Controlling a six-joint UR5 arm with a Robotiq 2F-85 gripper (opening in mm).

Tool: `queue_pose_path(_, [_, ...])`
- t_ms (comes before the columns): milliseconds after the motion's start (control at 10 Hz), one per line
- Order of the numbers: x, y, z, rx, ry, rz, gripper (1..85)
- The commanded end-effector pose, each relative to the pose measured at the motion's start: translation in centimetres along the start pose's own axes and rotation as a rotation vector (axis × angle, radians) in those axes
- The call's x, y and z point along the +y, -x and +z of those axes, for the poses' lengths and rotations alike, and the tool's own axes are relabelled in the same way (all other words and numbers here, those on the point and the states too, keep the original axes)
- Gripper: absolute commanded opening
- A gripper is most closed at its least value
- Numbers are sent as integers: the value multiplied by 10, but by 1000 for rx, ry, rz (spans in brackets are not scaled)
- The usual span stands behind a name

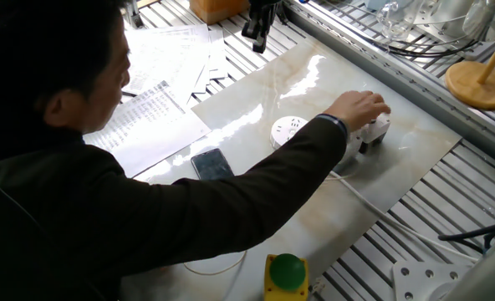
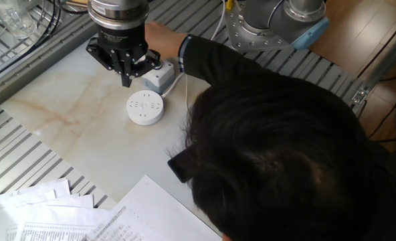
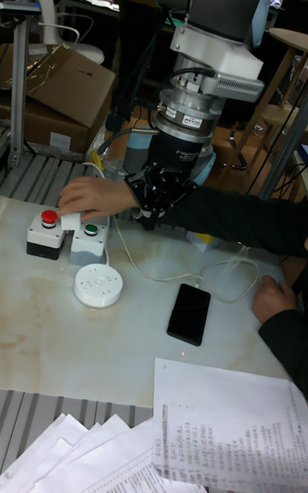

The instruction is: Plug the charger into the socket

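– Starting at the left of the tall view, what stands there?

– A grey box with a red button (image 3: pixel 44 234), and just to its right a grey box with a green button (image 3: pixel 90 240). A person's hand (image 3: pixel 94 196) reaches in over the two of them.

– And the charger?

– The charger (image 3: pixel 70 221) is a small white block under that hand's fingers, in the gap between the two boxes. It is not in the socket.

– Where is the socket?

– The socket (image 3: pixel 97 285) is a round white puck lying flat on the marble board (image 3: pixel 51 339), just in front of the green-button box, its slots facing up with nothing in them.

– The robot's gripper?

– The gripper (image 2: pixel 126 81) hangs pointing down, above the board, beside the person's forearm, a little behind the socket. Its jaws look clenched to a single tip, with nothing between them.

– Further right?

– A thin white cable (image 3: pixel 171 275) loops across the board from the hand's side to a black phone (image 3: pixel 189 313), which lies flat, screen dark. Right of the phone, the person's other hand (image 3: pixel 272 298) rests on the board. Printed papers (image 3: pixel 222 424) lie at the near edge.
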State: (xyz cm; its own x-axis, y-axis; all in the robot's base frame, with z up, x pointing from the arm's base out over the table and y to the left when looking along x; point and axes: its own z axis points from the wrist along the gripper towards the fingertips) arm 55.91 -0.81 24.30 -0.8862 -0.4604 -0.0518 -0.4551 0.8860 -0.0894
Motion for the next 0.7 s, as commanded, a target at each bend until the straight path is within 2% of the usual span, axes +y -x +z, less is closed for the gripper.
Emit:
queue_pose_path(0, [2,-1,-1,-6,13,-6,10])
queue_pose_path(200, [-9,-16,-2,-5,-11,-20,10])
queue_pose_path(300, [-6,-11,-2,-12,-8,-10,10])
queue_pose_path(500, [20,23,-8,-11,-7,34,10])
queue_pose_path(600, [32,39,-15,-4,-18,45,10])
